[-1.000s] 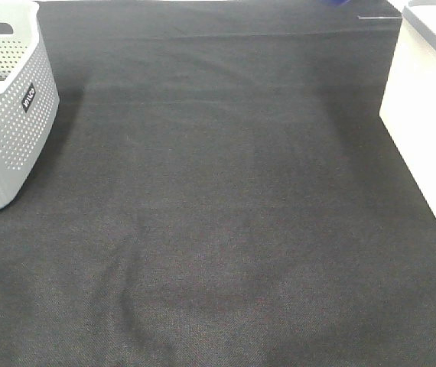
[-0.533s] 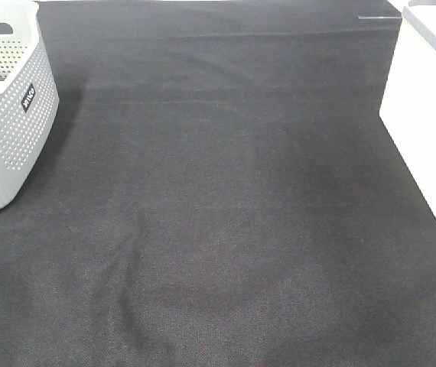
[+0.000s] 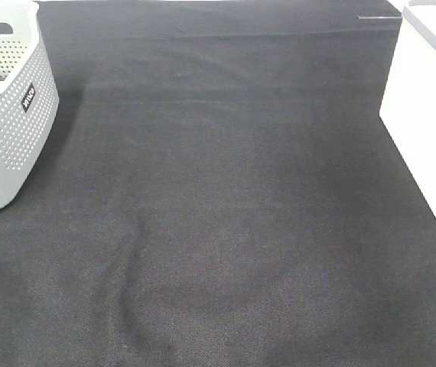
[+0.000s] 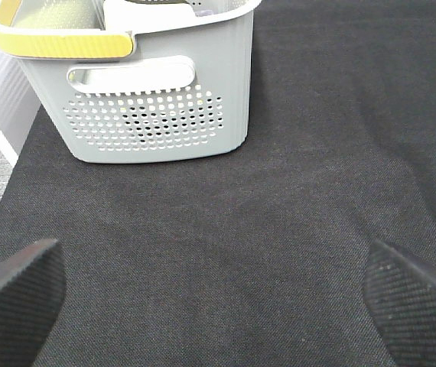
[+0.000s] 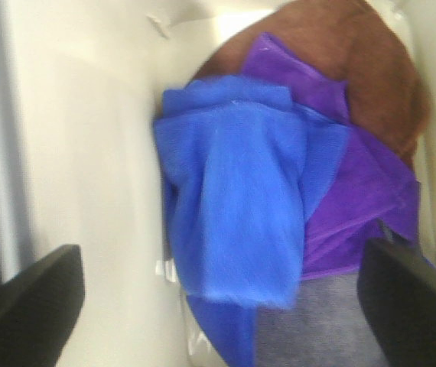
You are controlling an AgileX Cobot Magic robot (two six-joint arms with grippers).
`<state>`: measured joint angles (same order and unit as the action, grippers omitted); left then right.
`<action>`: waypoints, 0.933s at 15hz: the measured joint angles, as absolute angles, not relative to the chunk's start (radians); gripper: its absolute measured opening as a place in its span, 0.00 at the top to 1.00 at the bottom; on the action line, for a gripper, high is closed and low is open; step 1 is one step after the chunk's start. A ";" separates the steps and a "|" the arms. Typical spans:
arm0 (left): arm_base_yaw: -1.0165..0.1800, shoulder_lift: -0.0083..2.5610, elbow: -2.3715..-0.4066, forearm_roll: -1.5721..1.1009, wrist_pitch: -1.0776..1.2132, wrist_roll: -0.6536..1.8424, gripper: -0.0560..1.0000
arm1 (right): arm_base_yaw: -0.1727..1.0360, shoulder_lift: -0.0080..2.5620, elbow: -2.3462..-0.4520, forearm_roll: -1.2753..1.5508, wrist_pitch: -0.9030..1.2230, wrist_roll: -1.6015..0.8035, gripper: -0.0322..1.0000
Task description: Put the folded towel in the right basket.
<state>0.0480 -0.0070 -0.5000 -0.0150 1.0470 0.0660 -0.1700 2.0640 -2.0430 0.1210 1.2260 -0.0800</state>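
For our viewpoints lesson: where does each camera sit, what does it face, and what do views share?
Exterior high: overhead, looking down on black cloth, grey basket, white basket; no arm clearly shows.
Left wrist: low, facing grey basket; open left gripper.
Right wrist: above white basket, facing blue towel; open right gripper.
Shared with overhead: one basket each.

Right hand (image 5: 218, 306) sits over the white basket (image 5: 88, 115), looking in, fingers (image 5: 27, 306) spread wide and clear of the cloth. Blue towel (image 5: 233, 222) lies inside, loosely folded, against the basket wall and on top of a purple towel (image 5: 356, 191). Brown towel (image 5: 356, 53) sits under the purple one. Grey cloth (image 5: 317, 321) touches the blue towel's edge. View slightly blurred.
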 joint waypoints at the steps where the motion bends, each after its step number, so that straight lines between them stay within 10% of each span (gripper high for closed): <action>1: 0.048 -0.007 -0.500 -0.015 1.047 0.066 0.01 | -0.153 2.064 -2.043 0.119 1.226 -0.080 0.05; 14: 0.048 -0.007 -0.500 -0.020 1.047 0.066 0.01 | 0.107 1.727 -1.896 0.066 1.220 0.032 0.04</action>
<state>0.0480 -0.0070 -0.5000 -0.0200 1.0470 0.0660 0.1070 1.7270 -1.8960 0.0660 1.2200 0.0320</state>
